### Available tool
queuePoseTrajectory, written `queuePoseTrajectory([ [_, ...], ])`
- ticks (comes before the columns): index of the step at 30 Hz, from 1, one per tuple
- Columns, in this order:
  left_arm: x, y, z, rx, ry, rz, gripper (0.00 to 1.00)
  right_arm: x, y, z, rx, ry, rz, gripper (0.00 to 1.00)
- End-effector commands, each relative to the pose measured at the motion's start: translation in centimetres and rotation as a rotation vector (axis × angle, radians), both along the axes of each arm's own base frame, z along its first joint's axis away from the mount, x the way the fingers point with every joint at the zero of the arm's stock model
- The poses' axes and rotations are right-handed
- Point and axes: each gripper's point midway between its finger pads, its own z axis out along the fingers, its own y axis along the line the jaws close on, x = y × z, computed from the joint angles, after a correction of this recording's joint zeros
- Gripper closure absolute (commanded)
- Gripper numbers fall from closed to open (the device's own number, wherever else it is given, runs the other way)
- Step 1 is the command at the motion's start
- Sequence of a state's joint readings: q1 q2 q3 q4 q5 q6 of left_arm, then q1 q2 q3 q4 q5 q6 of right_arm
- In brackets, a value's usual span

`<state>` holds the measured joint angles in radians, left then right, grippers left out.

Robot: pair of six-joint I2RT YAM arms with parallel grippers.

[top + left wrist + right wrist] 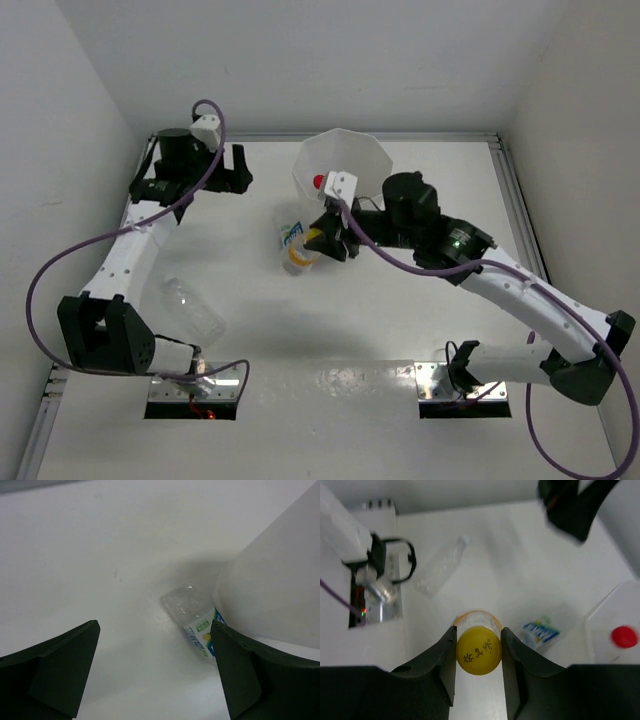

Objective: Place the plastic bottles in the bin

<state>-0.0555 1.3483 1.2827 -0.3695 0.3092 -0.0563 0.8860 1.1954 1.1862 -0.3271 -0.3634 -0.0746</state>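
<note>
Jaws of the right gripper (478, 651) are clamped on the cap of a small yellow-capped clear plastic bottle (300, 256), close to the tall white translucent faceted bin (350, 158). Red-capped bottle (623, 636) sits inside the bin. Blue-labelled clear bottle (194, 622) lies on its side just beside the bin wall. Plain clear bottle (195, 308) lies well apart, near the left arm's base. Left gripper (155, 629) is spread wide with nothing between its fingers.
</note>
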Motion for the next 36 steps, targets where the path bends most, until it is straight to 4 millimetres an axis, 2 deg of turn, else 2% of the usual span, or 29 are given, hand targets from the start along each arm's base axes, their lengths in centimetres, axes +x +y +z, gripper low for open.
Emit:
queuePoseTrajectory([
  [1,-0.6,-1.8,-2.5,-0.096,0.129,0.165,0.0,1.3,0.5,7.2,0.133,-0.09,-0.046,1.0],
  [2,-0.8,-2.8,-3.7,-0.086,0.158,0.181,0.0,2.4,0.1,10.6,0.185,-0.153,-0.093,1.0],
  [4,-1.2,-4.0,-5.3,-0.111,0.223,0.206,0.0,3.8,-0.4,12.5,0.204,-0.206,-0.143,1.0],
  [5,-1.3,-5.3,-7.0,-0.104,0.278,0.19,0.0,4.8,-0.9,15.4,0.235,-0.275,-0.186,1.0],
  [7,-1.8,-6.4,-9.0,-0.102,0.355,0.204,0.0,6.5,-2.3,18.2,0.239,-0.39,-0.249,1.0],
  [9,-1.6,-7.6,-10.0,-0.111,0.397,0.242,0.0,8.1,-3.4,19.8,0.243,-0.458,-0.32,1.0],
  [10,-1.5,-7.9,-11.6,-0.094,0.432,0.254,0.0,9.0,-4.3,20.7,0.231,-0.53,-0.349,1.0],
  [11,-1.1,-7.3,-12.0,-0.077,0.436,0.296,0.0,10.0,-5.3,21.3,0.228,-0.563,-0.404,1.0],
  [12,-0.7,-7.8,-11.8,-0.077,0.435,0.306,0.0,10.7,-5.7,21.3,0.219,-0.581,-0.426,1.0],
  [13,-0.2,-7.7,-13.2,-0.049,0.463,0.325,0.0,11.2,-6.0,21.3,0.195,-0.623,-0.438,1.0],
  [14,-0.2,-7.9,-13.8,-0.037,0.486,0.337,0.0,12.3,-7.2,22.1,0.203,-0.659,-0.495,1.0],
  [15,0.6,-8.3,-13.3,-0.05,0.484,0.344,0.0,12.8,-7.3,21.7,0.187,-0.676,-0.498,1.0],
  [16,0.9,-8.4,-13.8,-0.042,0.498,0.346,0.0,14.1,-8.2,21.2,0.163,-0.678,-0.545,1.0],
  [17,1.4,-8.6,-15.3,-0.029,0.533,0.356,0.0,14.9,-9.0,21.2,0.156,-0.688,-0.572,1.0],
  [18,1.9,-9.3,-14.9,-0.044,0.54,0.337,0.0,15.6,-9.2,20.4,0.137,-0.677,-0.584,1.0],
  [19,2.3,-9.7,-15.0,-0.051,0.544,0.326,0.0,16.6,-10.3,20.2,0.128,-0.679,-0.617,1.0],
  [20,2.5,-9.8,-15.2,-0.047,0.552,0.327,0.0,17.1,-10.6,19.4,0.12,-0.664,-0.631,1.0],
  [21,2.7,-11.0,-15.3,-0.062,0.565,0.292,0.0,17.7,-11.4,19.1,0.114,-0.661,-0.65,1.0],
  [24,3.1,-11.5,-16.5,-0.062,0.594,0.278,0.0,18.7,-12.4,16.8,0.069,-0.625,-0.666,1.0],
  [25,3.4,-11.6,-16.7,-0.061,0.595,0.278,0.0,18.9,-12.0,15.7,0.052,-0.604,-0.639,0.94],
  [26,3.4,-11.6,-17.3,-0.055,0.607,0.28,0.0,19.2,-12.4,14.1,0.005,-0.558,-0.638,0.83],
  [27,3.3,-11.8,-17.9,-0.054,0.621,0.275,0.0,19.3,-12.2,13.6,0.001,-0.54,-0.625,0.54],
  [29,3.2,-11.7,-19.8,-0.034,0.657,0.281,0.0,19.5,-12.3,13.2,0.014,-0.482,-0.636,0.34],
  [30,3.1,-11.7,-20.3,-0.029,0.667,0.283,0.0,19.1,-12.1,12.5,0.007,-0.432,-0.62,0.28],
  [31,3.0,-11.9,-20.8,-0.029,0.682,0.277,0.0,19.0,-11.9,12.7,0.013,-0.423,-0.612,0.22],
  [35,2.9,-11.4,-23.1,-0.008,0.725,0.293,0.0,17.8,-11.7,13.5,0.05,-0.401,-0.591,0.19],
  [36,2.9,-11.4,-23.5,-0.01,0.735,0.301,0.03,17.6,-11.7,13.7,0.059,-0.395,-0.589,0.18],
])
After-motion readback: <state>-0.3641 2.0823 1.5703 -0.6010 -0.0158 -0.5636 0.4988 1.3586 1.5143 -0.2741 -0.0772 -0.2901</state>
